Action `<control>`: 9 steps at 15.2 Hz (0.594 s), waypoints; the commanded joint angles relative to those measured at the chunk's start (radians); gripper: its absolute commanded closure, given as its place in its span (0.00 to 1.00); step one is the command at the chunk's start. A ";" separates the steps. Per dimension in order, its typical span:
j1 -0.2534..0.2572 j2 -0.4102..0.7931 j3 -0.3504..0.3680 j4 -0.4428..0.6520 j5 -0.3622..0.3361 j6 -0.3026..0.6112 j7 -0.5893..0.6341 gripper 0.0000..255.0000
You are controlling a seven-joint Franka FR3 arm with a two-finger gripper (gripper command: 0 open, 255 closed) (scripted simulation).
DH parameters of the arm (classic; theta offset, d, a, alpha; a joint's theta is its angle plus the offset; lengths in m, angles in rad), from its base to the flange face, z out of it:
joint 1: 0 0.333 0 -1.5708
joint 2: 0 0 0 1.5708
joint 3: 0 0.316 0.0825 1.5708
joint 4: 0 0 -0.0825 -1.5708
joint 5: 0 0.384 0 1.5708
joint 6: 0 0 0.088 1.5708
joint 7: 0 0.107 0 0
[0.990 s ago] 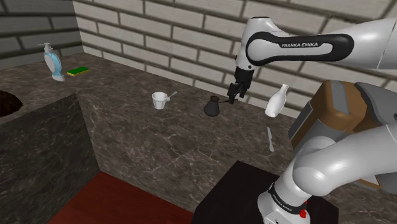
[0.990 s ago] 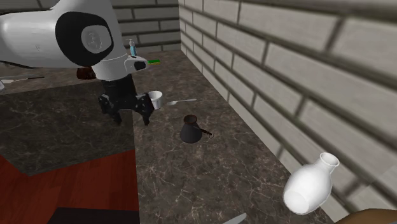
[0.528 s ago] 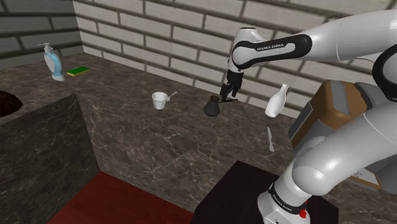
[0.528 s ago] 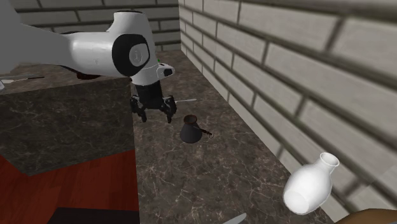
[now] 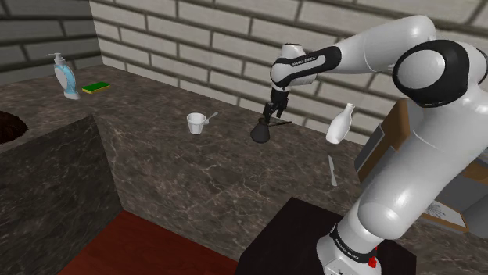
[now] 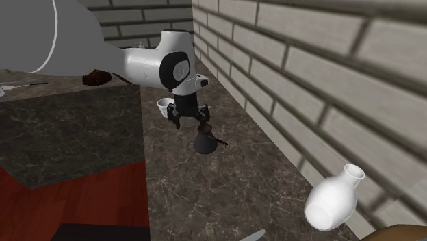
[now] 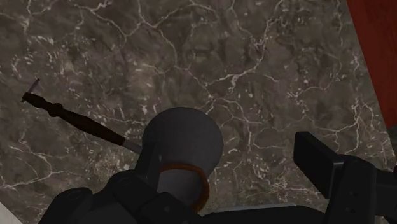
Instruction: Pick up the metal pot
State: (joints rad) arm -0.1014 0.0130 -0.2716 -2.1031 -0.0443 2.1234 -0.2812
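The pot [image 5: 260,133] is small, dark and narrow-necked, with a thin straight handle, and stands upright on the marbled counter [image 5: 195,176] near the brick wall. My black gripper [image 5: 270,116] hangs just above it, pointing down, open. In the second exterior view the gripper [image 6: 188,122] is directly over the pot [image 6: 204,143]. Seen from the wrist, the pot [image 7: 184,145] lies between the spread fingers, close to one finger [image 7: 83,205] and well apart from the other finger [image 7: 336,170]; neither touches it. Its handle [image 7: 70,116] sticks out sideways.
A white cup [image 5: 196,123] with a spoon [image 5: 211,117] stands to the shoulder view's left of the pot. A white vase [image 5: 341,125] and a knife [image 5: 332,170] sit to its right. A soap dispenser [image 5: 66,76] and green sponge [image 5: 98,87] are far left.
The arm has swung toward the shoulder view's left and lowered, bringing the open gripper from beside the pot to right over it. The pot has not moved.
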 commanded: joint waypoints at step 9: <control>-0.047 0.253 -0.013 0.180 0.098 0.076 -0.100 0.00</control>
State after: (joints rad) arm -0.1482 0.2602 -0.2854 -1.9174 0.0517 2.1872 -0.3797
